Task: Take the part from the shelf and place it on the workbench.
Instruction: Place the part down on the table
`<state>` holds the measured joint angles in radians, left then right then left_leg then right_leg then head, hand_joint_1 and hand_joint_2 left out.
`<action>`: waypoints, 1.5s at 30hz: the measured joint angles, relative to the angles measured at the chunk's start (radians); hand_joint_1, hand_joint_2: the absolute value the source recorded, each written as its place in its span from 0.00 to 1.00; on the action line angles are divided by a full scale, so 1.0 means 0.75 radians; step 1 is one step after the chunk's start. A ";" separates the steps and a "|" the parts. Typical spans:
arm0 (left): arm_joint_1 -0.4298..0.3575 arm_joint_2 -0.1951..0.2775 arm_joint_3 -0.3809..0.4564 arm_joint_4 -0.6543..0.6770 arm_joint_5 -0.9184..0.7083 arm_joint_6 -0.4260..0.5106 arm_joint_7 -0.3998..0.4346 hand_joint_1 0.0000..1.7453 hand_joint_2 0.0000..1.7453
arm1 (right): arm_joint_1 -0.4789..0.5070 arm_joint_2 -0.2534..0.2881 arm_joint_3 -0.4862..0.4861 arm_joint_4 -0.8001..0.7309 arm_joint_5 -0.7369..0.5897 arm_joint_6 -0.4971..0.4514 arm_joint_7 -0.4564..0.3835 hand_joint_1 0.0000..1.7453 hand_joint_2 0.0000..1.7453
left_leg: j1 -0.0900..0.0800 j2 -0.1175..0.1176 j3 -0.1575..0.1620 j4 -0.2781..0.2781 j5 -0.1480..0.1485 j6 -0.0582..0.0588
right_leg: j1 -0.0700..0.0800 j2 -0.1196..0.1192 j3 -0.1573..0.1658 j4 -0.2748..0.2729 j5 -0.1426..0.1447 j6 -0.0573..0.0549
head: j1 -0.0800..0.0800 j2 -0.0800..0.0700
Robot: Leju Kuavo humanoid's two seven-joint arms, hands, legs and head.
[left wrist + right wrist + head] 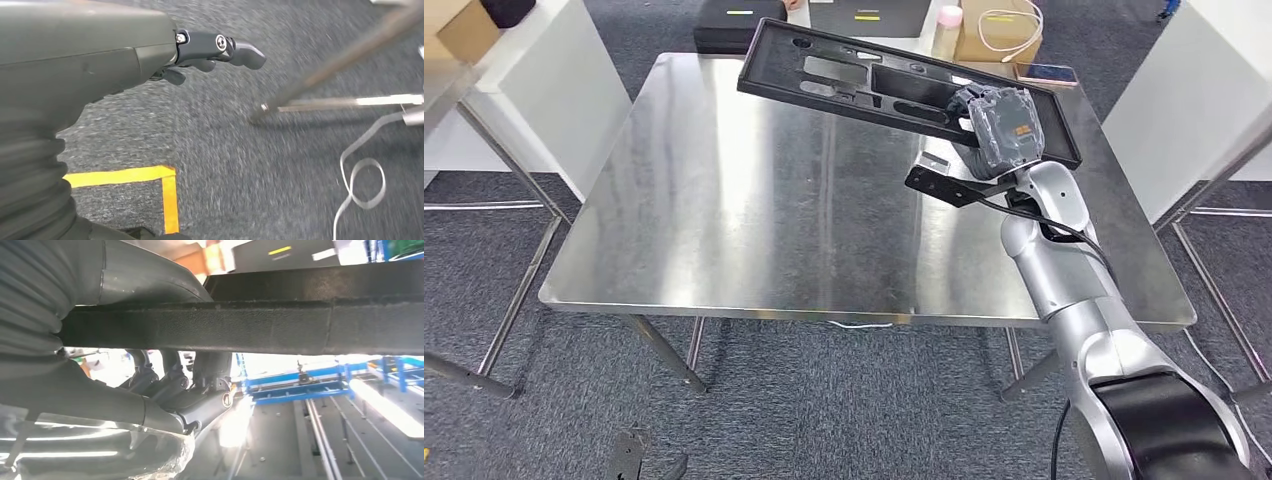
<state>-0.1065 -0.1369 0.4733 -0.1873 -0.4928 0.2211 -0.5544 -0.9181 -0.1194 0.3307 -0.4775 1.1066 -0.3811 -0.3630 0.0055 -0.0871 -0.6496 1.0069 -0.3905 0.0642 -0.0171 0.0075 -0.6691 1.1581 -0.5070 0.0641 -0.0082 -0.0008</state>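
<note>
Part: long black plastic frame panel with cut-outs, spanning the upper centre of the head view, tilted, raised above the table, far end toward upper left.
Right hand: right hand, upper right of centre, grasping the panel's right end; in the right wrist view the fingers curl under the panel's black edge.
Left hand: left hand, upper centre of the left wrist view, hanging over grey carpet with yellow floor tape; fingers curled inward, holding nothing.
Table: bare steel table filling the middle of the head view.
Step in hand: transport over the table, judged nearly complete.
Next move: lower and level the panel until flat on the steel, then release; the long unsupported end may touch down first.
Background: cardboard box at the top right.
</note>
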 joint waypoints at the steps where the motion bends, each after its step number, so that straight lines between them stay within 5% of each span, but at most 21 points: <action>1: 0.000 0.001 0.007 0.000 0.004 -0.010 0.012 0.00 1.00 | -0.011 0.001 -0.003 0.007 0.007 0.008 0.006 1.00 1.00 | -0.003 -0.014 -0.001 0.005 -0.003 -0.005 | -0.004 0.008 0.036 -0.090 0.042 0.003 | 0.001 0.000; 3: 0.006 0.001 0.016 -0.001 0.009 -0.023 0.033 0.00 1.00 | -0.028 0.005 -0.009 0.021 0.023 0.023 0.016 1.00 1.00 | -0.008 -0.032 -0.009 0.013 -0.007 -0.013 | -0.007 0.016 0.074 -0.186 0.084 -0.010 | 0.001 0.000; 5: 0.014 0.000 0.023 -0.002 0.008 -0.033 0.042 0.00 1.00 | -0.039 0.011 -0.016 0.033 0.036 0.031 0.024 1.00 1.00 | -0.009 -0.036 -0.014 0.015 -0.007 -0.010 | -0.006 0.016 0.077 -0.194 0.089 -0.026 | 0.000 0.000; 15: 0.009 -0.019 0.034 -0.002 -0.030 -0.035 0.072 0.00 1.00 | -0.092 0.005 -0.064 0.077 0.120 0.012 0.096 1.00 1.00 | -0.008 -0.005 0.002 -0.001 -0.008 -0.009 | 0.000 0.040 0.077 -0.196 0.094 -0.039 | 0.000 0.000; 19: 0.008 -0.024 0.033 -0.002 -0.040 -0.054 0.075 0.00 1.00 | -0.100 -0.013 -0.075 0.095 0.158 0.013 0.133 0.00 0.00 | -0.008 -0.004 0.002 -0.001 -0.009 -0.017 | 0.002 0.040 0.077 -0.196 0.094 -0.041 | 0.000 0.000; 23: 0.007 -0.028 0.034 -0.002 -0.041 -0.044 0.101 0.00 0.00 | -0.108 -0.033 -0.096 0.113 0.166 0.014 0.140 0.00 0.00 | -0.009 -0.004 0.002 -0.001 -0.009 -0.022 | 0.002 0.040 0.077 -0.196 0.094 -0.042 | 0.001 0.000; 45: 0.007 -0.030 0.034 -0.002 -0.067 -0.071 0.172 0.00 0.00 | -0.109 -0.049 -0.127 0.146 0.213 0.014 0.124 0.00 0.00 | -0.024 -0.004 0.000 0.002 -0.009 -0.021 | 0.000 0.040 0.077 -0.197 0.094 -0.041 | 0.001 0.000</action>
<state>-0.1015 -0.1595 0.4986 -0.1884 -0.5427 0.1678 -0.4256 -0.9996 -0.1560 0.2354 -0.3681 1.2663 -0.3710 -0.2700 -0.0121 -0.0901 -0.6492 1.0086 -0.3972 0.0485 -0.0170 0.0373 -0.6113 1.0104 -0.4362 0.0335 -0.0076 -0.0009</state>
